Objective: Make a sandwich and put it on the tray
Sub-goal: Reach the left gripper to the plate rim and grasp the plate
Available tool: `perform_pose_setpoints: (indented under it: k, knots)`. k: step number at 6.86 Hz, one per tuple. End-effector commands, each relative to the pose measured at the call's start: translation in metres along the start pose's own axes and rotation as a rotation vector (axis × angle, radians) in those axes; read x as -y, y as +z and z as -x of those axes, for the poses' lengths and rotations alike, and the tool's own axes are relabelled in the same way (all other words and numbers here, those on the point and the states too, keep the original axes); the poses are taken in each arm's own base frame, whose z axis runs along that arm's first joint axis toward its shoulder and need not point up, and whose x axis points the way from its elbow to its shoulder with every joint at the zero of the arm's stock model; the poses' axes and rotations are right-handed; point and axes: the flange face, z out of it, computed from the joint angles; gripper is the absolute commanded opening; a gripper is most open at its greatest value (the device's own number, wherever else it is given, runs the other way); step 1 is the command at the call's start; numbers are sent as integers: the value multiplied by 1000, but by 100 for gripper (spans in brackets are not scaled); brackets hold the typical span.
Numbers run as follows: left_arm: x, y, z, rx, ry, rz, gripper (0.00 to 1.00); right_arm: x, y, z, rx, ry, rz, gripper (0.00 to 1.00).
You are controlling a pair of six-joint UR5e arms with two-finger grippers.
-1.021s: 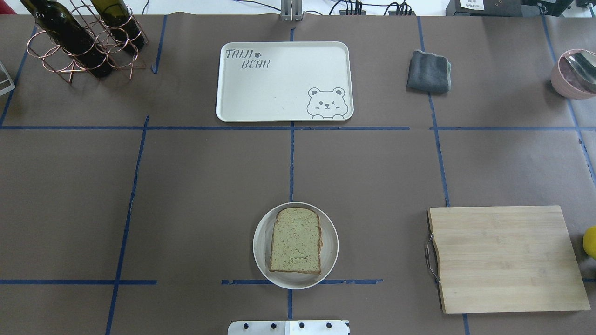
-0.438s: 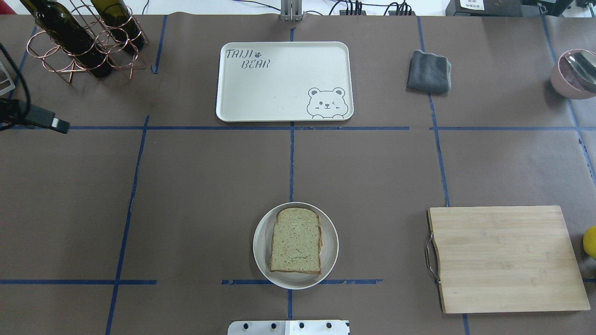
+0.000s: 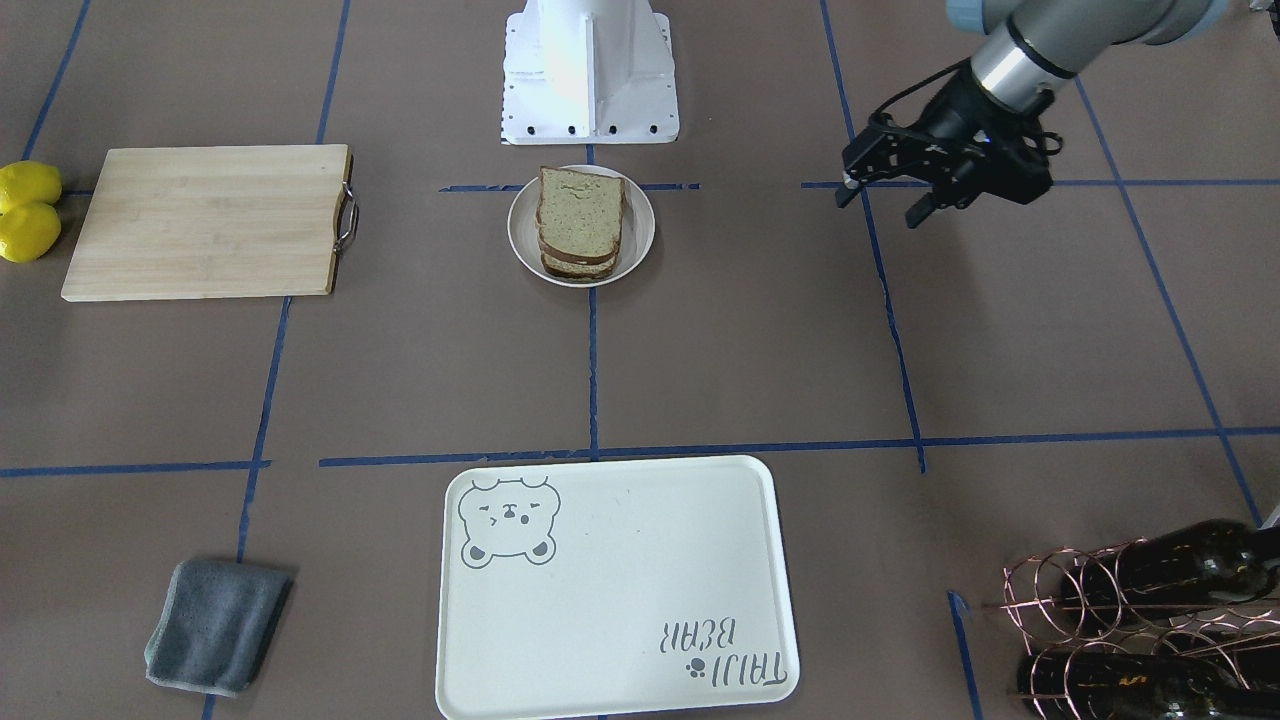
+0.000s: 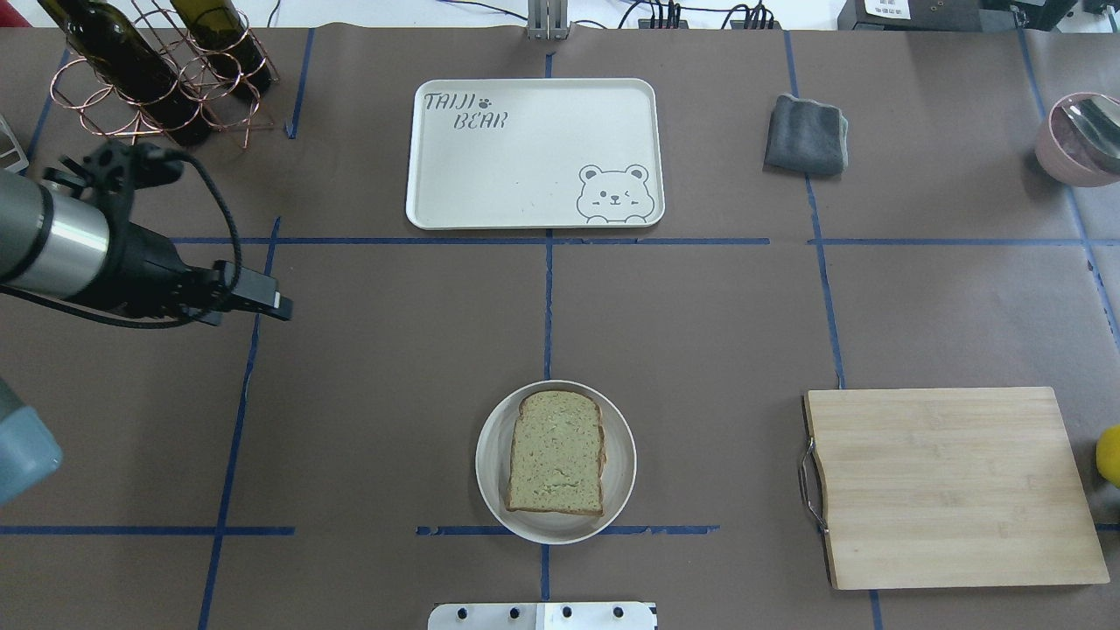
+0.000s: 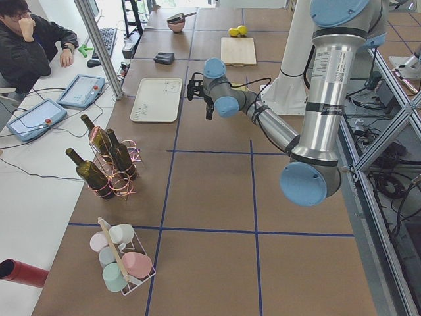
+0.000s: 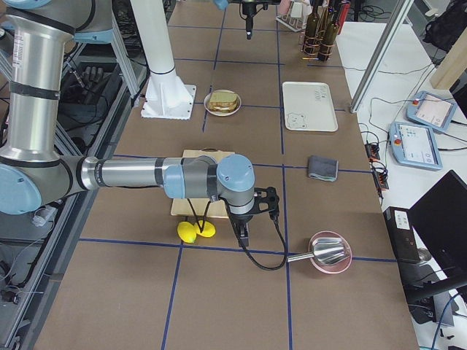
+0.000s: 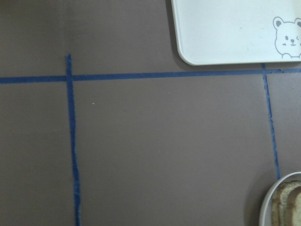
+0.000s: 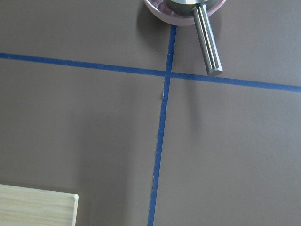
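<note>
We see the sandwich (image 4: 556, 452) stacked on the round white dish (image 4: 617, 437), which sits on the counter (image 4: 394, 332) just in front of the robot's base. From across the counter its slices lie one on top of another, and we cannot make out the filling. The tray (image 4: 525, 166) lies straight beyond the dish, farther from the robot and well apart from it.

The left claw (image 3: 878, 210) hangs above the counter well off to the robot's left of the dish. It touches nothing, and its two fingers are spread and released.

The wooden cutting board (image 4: 945, 486) lies to the robot's right of the dish. The right claw (image 6: 244, 233) hangs past that board on the side away from the dish, near two lemons (image 6: 195, 230) and a pink bowl (image 6: 332, 255). Only a side camera catches it, and it is released.

A grey cloth (image 4: 807, 134) lies beyond the dish toward the robot's right.
</note>
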Motion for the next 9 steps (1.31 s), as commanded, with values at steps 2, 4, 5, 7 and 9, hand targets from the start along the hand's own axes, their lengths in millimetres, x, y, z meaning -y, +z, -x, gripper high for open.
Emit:
perform_pose_setpoints:
  k: [2,4,5,7,9]
  knots:
    - [-85,94,-92,-14,-125,10,100,30,15,3,6,-10,21,100]
    - [-94,137,-121,1,-177,14,78,44,15,17,8,-59,17,100]
    - [-93,141,-121,6,-178,15,74,44,13,19,11,-62,14,100]
    - [-100,163,-119,35,-175,36,74,45,13,19,13,-63,13,100]
    - [-108,188,-127,56,-168,59,71,45,12,20,13,-64,11,100]
